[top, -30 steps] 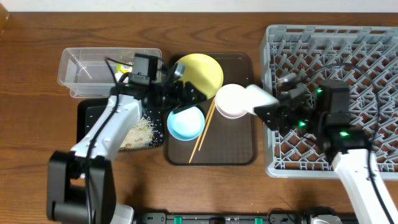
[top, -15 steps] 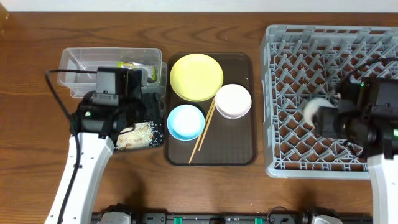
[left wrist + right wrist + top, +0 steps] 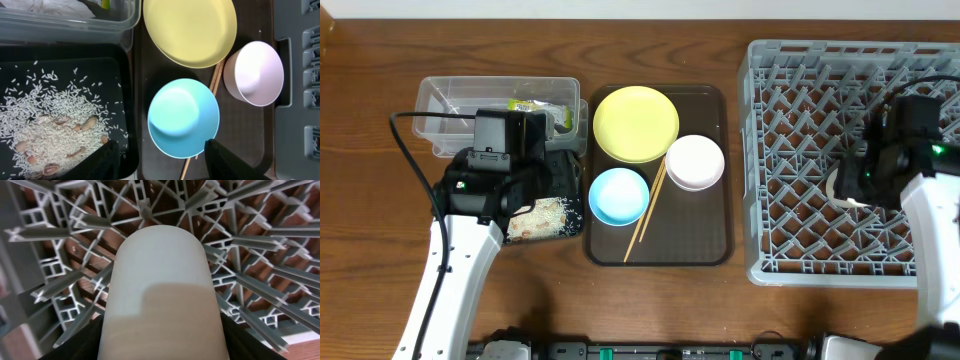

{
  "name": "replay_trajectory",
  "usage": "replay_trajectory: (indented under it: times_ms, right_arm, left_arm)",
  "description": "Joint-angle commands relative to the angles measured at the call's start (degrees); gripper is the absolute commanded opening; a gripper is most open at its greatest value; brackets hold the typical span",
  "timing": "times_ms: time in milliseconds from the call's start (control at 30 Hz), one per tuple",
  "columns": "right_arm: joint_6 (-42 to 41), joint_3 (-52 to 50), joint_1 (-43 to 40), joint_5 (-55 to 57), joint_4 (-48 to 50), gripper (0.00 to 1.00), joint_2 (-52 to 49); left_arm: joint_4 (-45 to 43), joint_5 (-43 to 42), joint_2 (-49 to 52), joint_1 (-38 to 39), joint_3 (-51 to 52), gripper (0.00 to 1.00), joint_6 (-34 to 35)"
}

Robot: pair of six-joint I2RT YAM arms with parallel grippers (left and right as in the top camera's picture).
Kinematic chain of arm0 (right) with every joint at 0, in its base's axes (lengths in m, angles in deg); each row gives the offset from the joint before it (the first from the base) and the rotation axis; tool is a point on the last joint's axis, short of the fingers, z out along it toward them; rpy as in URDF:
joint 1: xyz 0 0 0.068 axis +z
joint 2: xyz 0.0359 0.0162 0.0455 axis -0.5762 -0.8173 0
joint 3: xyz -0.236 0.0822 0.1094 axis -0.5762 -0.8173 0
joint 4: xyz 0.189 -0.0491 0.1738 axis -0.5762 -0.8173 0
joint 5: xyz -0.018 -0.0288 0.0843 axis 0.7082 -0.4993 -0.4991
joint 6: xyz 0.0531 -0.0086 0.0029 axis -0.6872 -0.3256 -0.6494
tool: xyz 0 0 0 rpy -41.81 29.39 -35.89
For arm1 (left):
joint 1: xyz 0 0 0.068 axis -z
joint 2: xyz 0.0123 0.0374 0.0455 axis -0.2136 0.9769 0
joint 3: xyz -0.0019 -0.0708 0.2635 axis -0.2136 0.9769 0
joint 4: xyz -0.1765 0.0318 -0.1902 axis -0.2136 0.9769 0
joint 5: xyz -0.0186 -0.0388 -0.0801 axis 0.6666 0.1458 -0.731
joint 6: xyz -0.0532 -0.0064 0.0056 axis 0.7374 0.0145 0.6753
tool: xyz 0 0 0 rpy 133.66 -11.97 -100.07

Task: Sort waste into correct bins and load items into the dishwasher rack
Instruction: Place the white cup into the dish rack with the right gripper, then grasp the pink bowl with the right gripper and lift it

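Observation:
My right gripper (image 3: 860, 185) (image 3: 162, 352) is shut on the small white cup (image 3: 840, 188) (image 3: 162, 295), held just above the pegs of the grey dishwasher rack (image 3: 790, 150) (image 3: 60, 255). My left gripper (image 3: 548, 165) (image 3: 162, 165) is open and empty, high over the border between the black tray (image 3: 573, 205) (image 3: 75, 65) and the brown serving tray. Rice scraps (image 3: 542, 215) (image 3: 45, 125) lie in the black tray. The yellow-green wrapper (image 3: 535, 105) lies in the clear tub (image 3: 450, 105) (image 3: 65, 25). The yellow plate (image 3: 636, 123) (image 3: 190, 30), blue bowl (image 3: 618, 196) (image 3: 183, 117), white bowl (image 3: 695, 162) (image 3: 254, 73) and chopsticks (image 3: 647, 210) (image 3: 216, 80) sit on the serving tray.
The brown serving tray (image 3: 705, 240) (image 3: 145, 100) lies between the bins and the rack. The clear tub stands behind the black tray at the left. The rack fills the right side, its edge also showing in the left wrist view (image 3: 300, 100).
My right arm has carried the cup from beside the serving tray to over the rack's middle. My left arm has drawn back from the plate to above the black tray.

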Motion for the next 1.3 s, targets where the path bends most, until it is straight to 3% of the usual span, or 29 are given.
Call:
replay_trajectory:
  times_ms: [0, 67, 200, 333, 367, 500, 667, 833, 1033, 1167, 1267]
  right_arm:
    - [-1.25, 0.85, -0.26, 0.76, -0.02, 0.01, -3.06]
    - [-1.25, 0.79, -0.26, 0.76, -0.24, 0.04, -4.76]
    - [-1.22, 0.68, -0.26, 0.68, 0.13, 0.21, -8.11]
    - [-1.2, 0.7, -0.26, -4.07, 1.84, 0.75, -9.42]
    - [-1.2, 0.72, -0.26, -5.18, 2.08, 0.84, -9.4]
    - [-1.2, 1.62, -0.26, -8.31, 2.05, 0.98, -8.57]
    - [-0.94, 5.01, 0.28, -11.67, 2.78, 0.99, -4.79]
    - [3.32, 6.91, 2.8, -27.69, 10.49, 0.99, -0.13]
    - [5.79, 6.86, 12.07, -31.23, 17.07, 0.71, -0.11]
    - [5.86, 6.86, 20.76, -22.27, 17.81, 0.5, -3.67]
    - [3.72, 6.86, 25.86, -16.09, 18.16, 0.52, -7.52]
  left_arm:
    - [0.07, 0.57, 0.35, -0.24, -0.42, 0.57, -0.74]
    - [0.04, 0.57, 0.35, -0.24, -0.42, 0.57, -0.74]
    - [0.07, 0.57, 0.37, -0.24, -0.42, 0.58, -0.74]
    - [0.09, 0.57, 0.37, -0.24, -0.42, 0.62, -0.74]
    - [0.13, 0.57, 0.37, -0.24, -0.42, 0.62, -0.74]
    - [0.57, 0.57, 0.37, -0.24, -0.42, 0.63, -0.74]
    - [1.53, 0.59, 0.37, -0.26, -0.42, 0.67, -0.76]
    - [1.79, 0.59, 0.37, -0.24, -0.42, 0.67, -0.76]
    - [1.79, 0.59, 0.37, -0.26, -0.42, 0.67, -0.76]
    - [1.79, 0.59, 0.37, -0.24, -0.42, 0.67, -0.76]
    - [1.77, 0.59, 0.37, -0.26, -0.37, 0.67, -0.76]
